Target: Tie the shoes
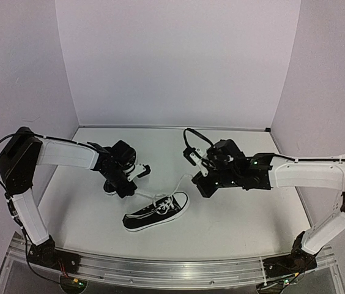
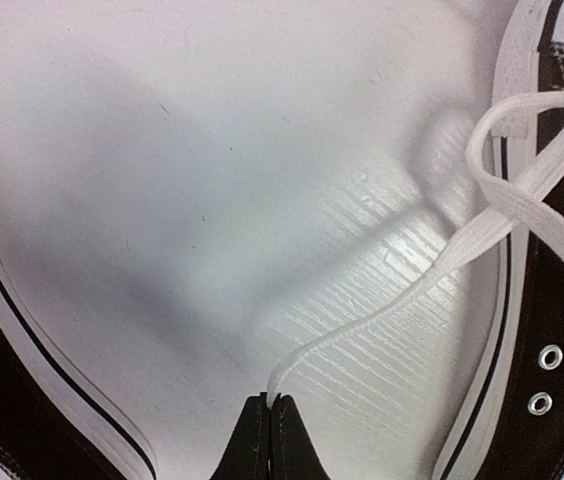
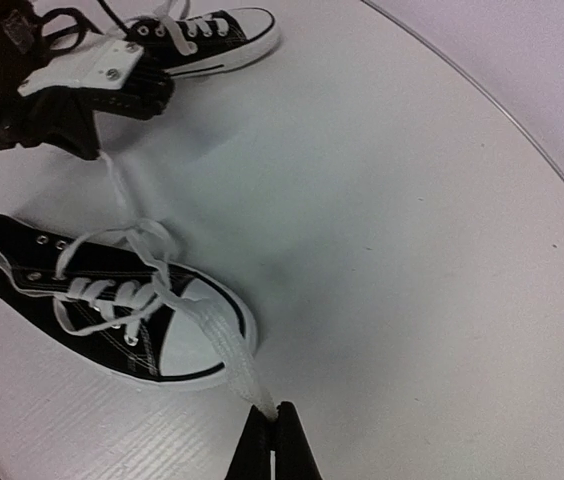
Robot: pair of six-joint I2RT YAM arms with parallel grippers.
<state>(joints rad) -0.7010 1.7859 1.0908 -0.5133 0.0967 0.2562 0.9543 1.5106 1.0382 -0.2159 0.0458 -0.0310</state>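
We've got left gripper (image 2: 270,415) and right gripper (image 3: 274,425) each pinched shut on a lace end (image 2: 382,300) of the shoe (image 1: 156,212) at lower centre of the overhead view, probably stretching them apart to snug a crossing, with the other shoe (image 3: 207,35) upper left in the right wrist view.

Left arm (image 1: 68,153): reaches in from the left edge.
Left gripper (image 2: 270,405): tips pinched together on thin lace end (image 2: 362,320).
Right arm (image 1: 307,174): stretches in from the right edge.
Right gripper (image 3: 274,412): pinching broad lace end (image 3: 232,350).
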